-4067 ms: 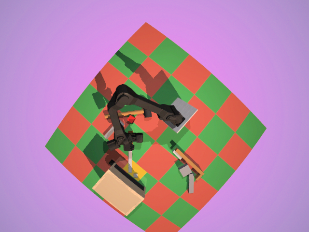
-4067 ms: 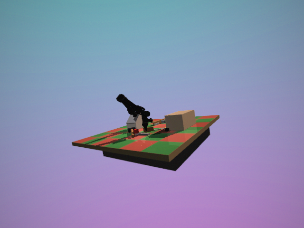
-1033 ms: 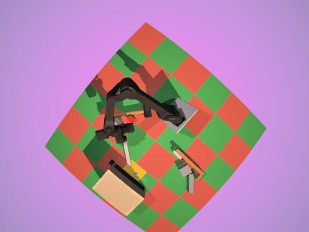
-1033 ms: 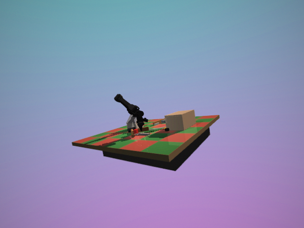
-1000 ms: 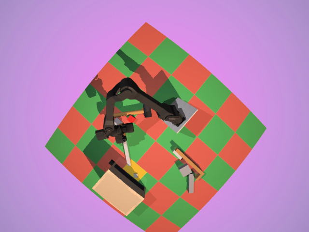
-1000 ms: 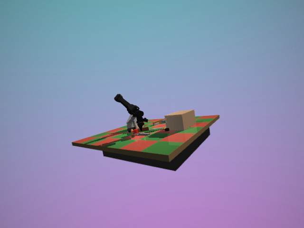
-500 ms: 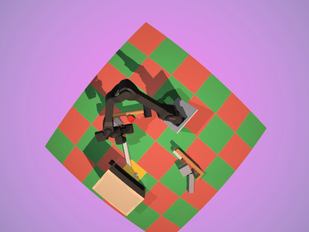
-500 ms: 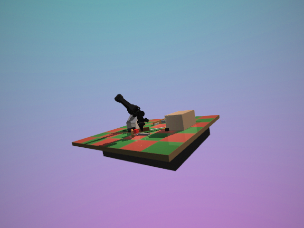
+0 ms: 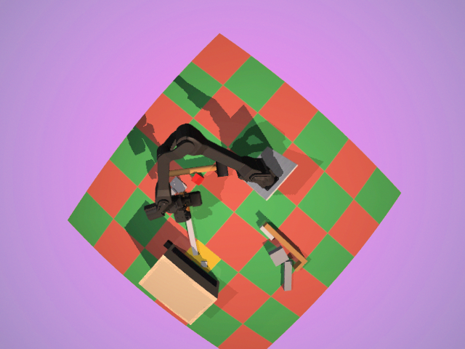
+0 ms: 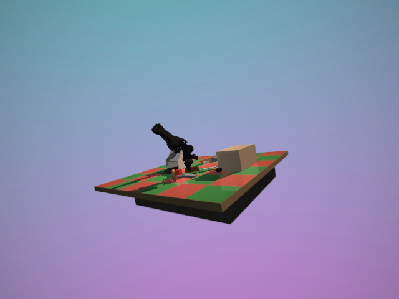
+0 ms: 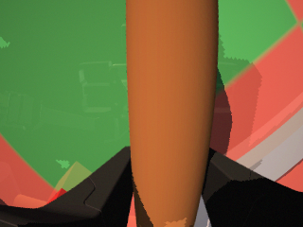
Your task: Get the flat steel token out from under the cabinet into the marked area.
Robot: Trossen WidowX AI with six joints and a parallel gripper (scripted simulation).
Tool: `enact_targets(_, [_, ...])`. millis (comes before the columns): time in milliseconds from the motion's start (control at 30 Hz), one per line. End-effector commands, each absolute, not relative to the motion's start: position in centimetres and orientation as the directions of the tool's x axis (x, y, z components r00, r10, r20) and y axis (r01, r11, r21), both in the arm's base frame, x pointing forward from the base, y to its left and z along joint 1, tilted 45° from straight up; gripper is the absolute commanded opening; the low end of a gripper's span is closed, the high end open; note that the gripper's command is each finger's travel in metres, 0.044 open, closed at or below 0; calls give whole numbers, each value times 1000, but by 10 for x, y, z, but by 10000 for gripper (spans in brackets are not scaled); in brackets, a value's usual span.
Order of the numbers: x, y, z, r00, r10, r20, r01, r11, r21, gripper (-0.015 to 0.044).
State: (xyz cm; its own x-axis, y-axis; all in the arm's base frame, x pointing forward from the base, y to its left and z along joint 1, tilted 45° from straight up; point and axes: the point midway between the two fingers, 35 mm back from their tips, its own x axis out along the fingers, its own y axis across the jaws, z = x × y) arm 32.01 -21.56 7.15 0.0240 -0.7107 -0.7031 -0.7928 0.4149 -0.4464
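Note:
My gripper (image 9: 184, 207) (image 10: 189, 168) (image 11: 165, 154) is shut on the orange handle (image 11: 172, 85) of a long tool. The tool's thin pale blade (image 9: 191, 230) reaches from the gripper to the yellow marked area (image 9: 211, 256), where its darker grey tip lies over the area's cabinet side. A small grey piece, apparently the steel token (image 9: 203, 264), is at the area's edge nearest the cabinet (image 9: 178, 289) (image 10: 236, 157). A small gap shows between it and the blade tip. Whether it lies wholly inside the area or touches the cabinet front, I cannot tell.
A hammer (image 9: 193, 169) with a wooden handle, a red cube (image 9: 197, 178) and a grey part (image 9: 178, 185) lie behind the gripper. An orange angled bar (image 9: 285, 243) and grey blocks (image 9: 278, 255) (image 9: 287, 275) lie to the right. A black block (image 9: 168, 244) is at the cabinet's front corner.

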Motion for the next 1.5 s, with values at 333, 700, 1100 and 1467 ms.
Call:
enact_targets(333, [334, -207, 71, 47, -710, -702, -788, 406, -463, 0])
enact_targets(700, [330, -214, 64, 28, -714, -700, -787, 416, -456, 79])
enact_targets(1100, [326, -219, 64, 21, -716, -698, -782, 423, -458, 253])
enact_targets(1467, [329, -224, 64, 47, -711, -702, -774, 418, -476, 270])
